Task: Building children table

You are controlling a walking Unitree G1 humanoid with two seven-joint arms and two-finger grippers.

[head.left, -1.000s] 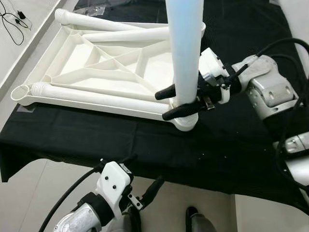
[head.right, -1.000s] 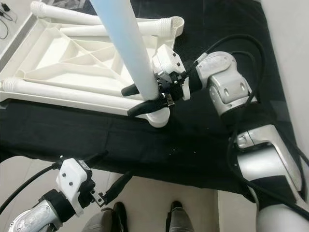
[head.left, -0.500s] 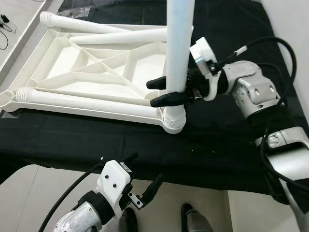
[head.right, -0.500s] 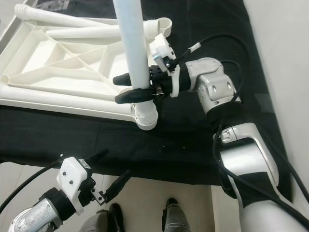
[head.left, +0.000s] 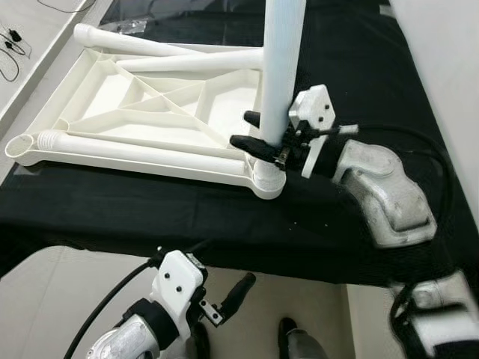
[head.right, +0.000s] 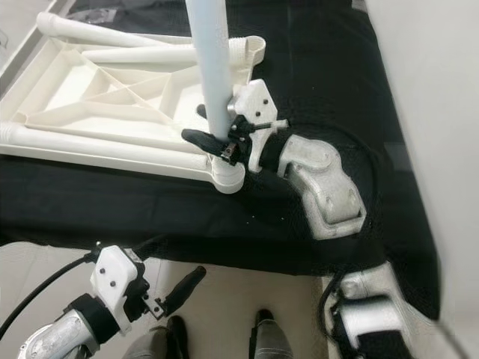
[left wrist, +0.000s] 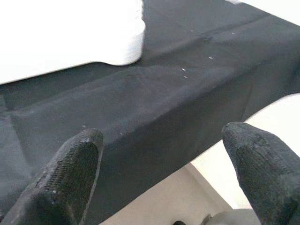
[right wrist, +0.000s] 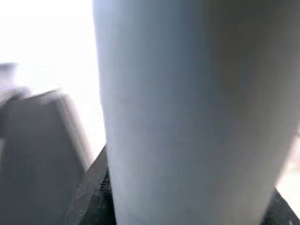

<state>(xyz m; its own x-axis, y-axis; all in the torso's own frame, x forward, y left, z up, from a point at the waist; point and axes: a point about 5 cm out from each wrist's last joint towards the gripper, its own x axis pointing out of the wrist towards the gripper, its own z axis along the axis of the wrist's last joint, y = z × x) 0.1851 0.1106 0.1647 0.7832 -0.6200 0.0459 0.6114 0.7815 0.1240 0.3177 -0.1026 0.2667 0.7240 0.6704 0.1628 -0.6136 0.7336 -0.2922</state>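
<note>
A white children's table top [head.left: 150, 166] lies upside down on the black cloth. One white leg [head.left: 281, 67] stands upright in its near right corner socket [head.left: 268, 183]. My right gripper [head.left: 241, 129] is shut on this leg just above the socket, and the leg [right wrist: 187, 112] is pressed between the black fingers [right wrist: 89, 192] in the right wrist view. Three more legs lie on the frame: one along the near edge [head.left: 142, 147] and two at the far side [head.left: 150, 46]. My left gripper [left wrist: 164, 173] hangs open and holds nothing, below the cloth's front edge.
The black cloth [head.left: 352, 60] covers a low platform whose front edge [head.left: 112, 247] drops to a pale floor. Cables [head.left: 11, 45] lie on the floor at the far left. A white wall [head.left: 449, 75] runs along the right. My feet [head.right: 266, 336] stand below.
The right gripper has swung round the upright leg, close to the corner socket, and its forearm has dropped toward the cloth. The camera has shifted. The left arm stays as it was.
</note>
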